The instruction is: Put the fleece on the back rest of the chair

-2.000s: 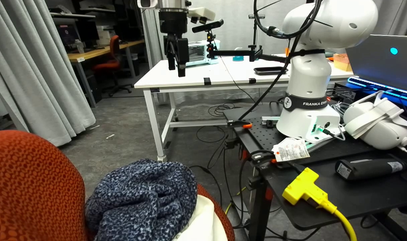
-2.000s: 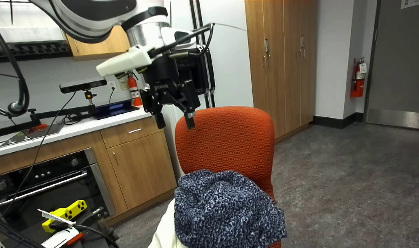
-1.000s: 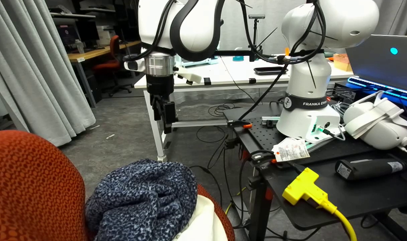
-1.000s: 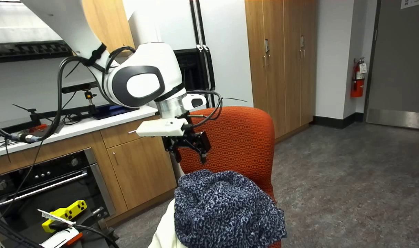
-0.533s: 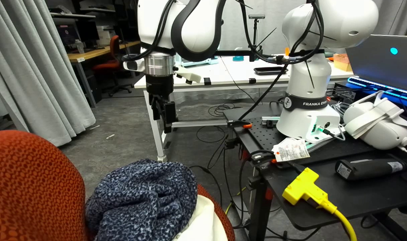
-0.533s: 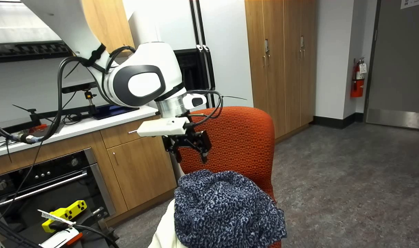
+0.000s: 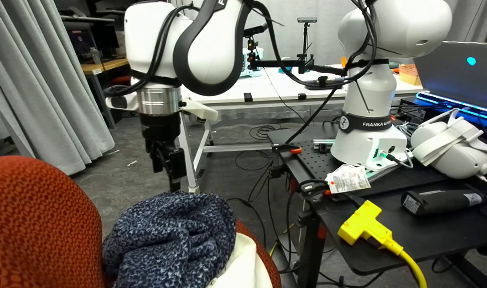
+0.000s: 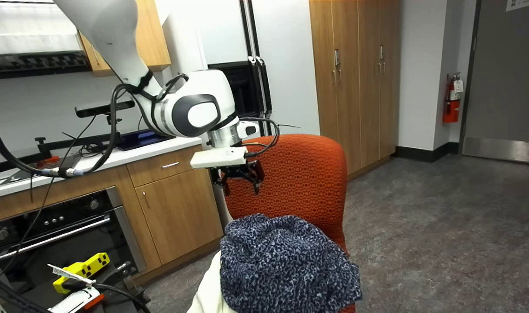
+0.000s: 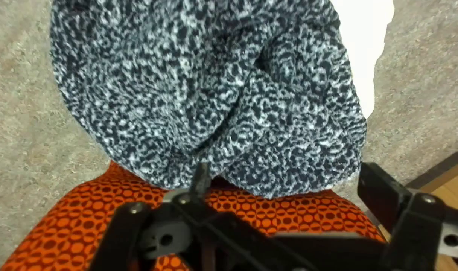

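The mottled navy-and-grey fleece (image 7: 171, 240) lies bunched on the seat of the rust-orange chair (image 7: 268, 258). It shows in an exterior view (image 8: 286, 265) and fills much of the wrist view (image 9: 198, 94). The padded back rest (image 8: 290, 178) stands upright behind it. The back rest also shows in an exterior view (image 7: 39, 216) and low in the wrist view (image 9: 74, 222). My gripper (image 8: 241, 190) is open and empty, pointing down in front of the back rest and above the fleece. In the wrist view its fingers (image 9: 285, 171) are wide apart with nothing between them.
A cream-white cloth (image 7: 243, 266) lies partly under the fleece. A black table (image 7: 419, 236) with the robot base, a yellow power adapter (image 7: 365, 224) and a headset (image 7: 451, 148) stands beside the chair. A white table (image 7: 227, 94) is behind. Cables hang from the arm.
My gripper has come down from high up, paused, then moved closer to the back rest over the fleece. It stays open. The fleece and chair have not moved.
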### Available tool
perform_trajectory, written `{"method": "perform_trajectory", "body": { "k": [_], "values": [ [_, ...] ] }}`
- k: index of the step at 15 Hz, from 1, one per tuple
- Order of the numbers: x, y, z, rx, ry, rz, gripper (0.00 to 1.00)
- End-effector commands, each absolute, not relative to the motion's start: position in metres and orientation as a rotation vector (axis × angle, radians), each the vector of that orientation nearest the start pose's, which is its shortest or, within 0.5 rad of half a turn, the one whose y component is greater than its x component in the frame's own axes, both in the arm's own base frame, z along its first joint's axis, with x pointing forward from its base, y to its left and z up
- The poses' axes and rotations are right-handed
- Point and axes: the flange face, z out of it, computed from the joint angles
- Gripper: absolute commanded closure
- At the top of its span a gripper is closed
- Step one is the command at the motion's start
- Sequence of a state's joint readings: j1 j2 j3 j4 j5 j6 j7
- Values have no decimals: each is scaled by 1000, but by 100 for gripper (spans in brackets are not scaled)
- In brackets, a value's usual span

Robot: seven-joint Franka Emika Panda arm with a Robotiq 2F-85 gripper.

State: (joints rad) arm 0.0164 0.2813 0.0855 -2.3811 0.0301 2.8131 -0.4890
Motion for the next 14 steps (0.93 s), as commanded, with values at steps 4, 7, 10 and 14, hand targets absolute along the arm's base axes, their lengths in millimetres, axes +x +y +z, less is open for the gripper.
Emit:
{"method": "perform_trajectory", "body": {
  "k": [4, 7, 10, 14],
  "values": [
    [590, 18, 166, -2972, -759, -261, 0],
    [596, -16, 130, -2973, -682, -212, 0],
    [599, -28, 97, -2953, -655, -161, 0],
    [596, -12, 57, -2897, -668, -86, 0]
  ]
}}
